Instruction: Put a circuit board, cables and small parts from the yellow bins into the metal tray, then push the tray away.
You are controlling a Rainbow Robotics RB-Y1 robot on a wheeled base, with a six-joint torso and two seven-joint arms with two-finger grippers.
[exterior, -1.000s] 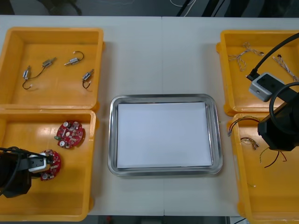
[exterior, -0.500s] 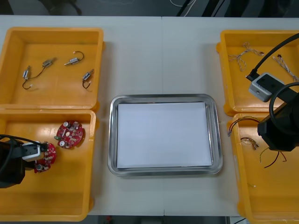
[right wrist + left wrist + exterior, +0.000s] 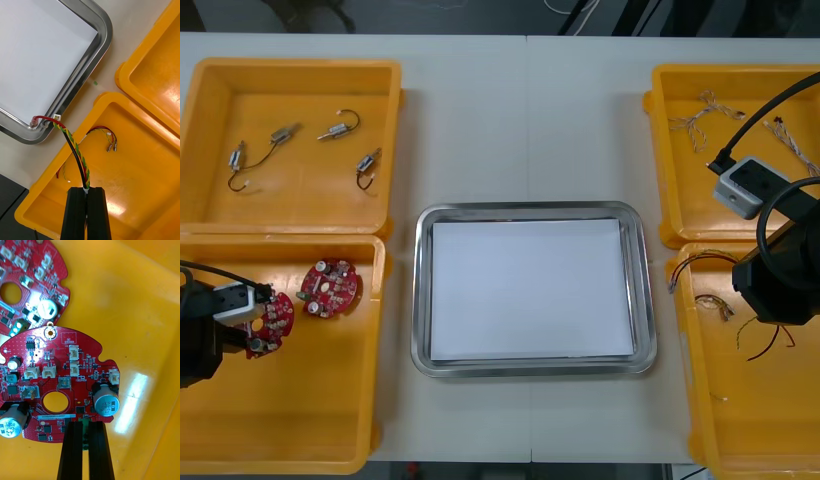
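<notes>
The left pincer [image 3: 83,424] was clamped on the edge of a board [image 3: 56,386] over the left bin [image 3: 127,315]. A second board [image 3: 30,285] lay just beyond its fingertips. The right pincer [image 3: 87,188] was clamped on a cable [image 3: 77,152] that ran from its tips toward the tray [image 3: 103,33], its end showing against the corner rim. Loose cables [image 3: 107,137] lay beyond the tips in the right bin [image 3: 150,168].

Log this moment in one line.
left gripper: shut on red circuit board, over near-left bin | right gripper: shut on red and yellow cable, over near-right bin | metal tray: white inside
</notes>
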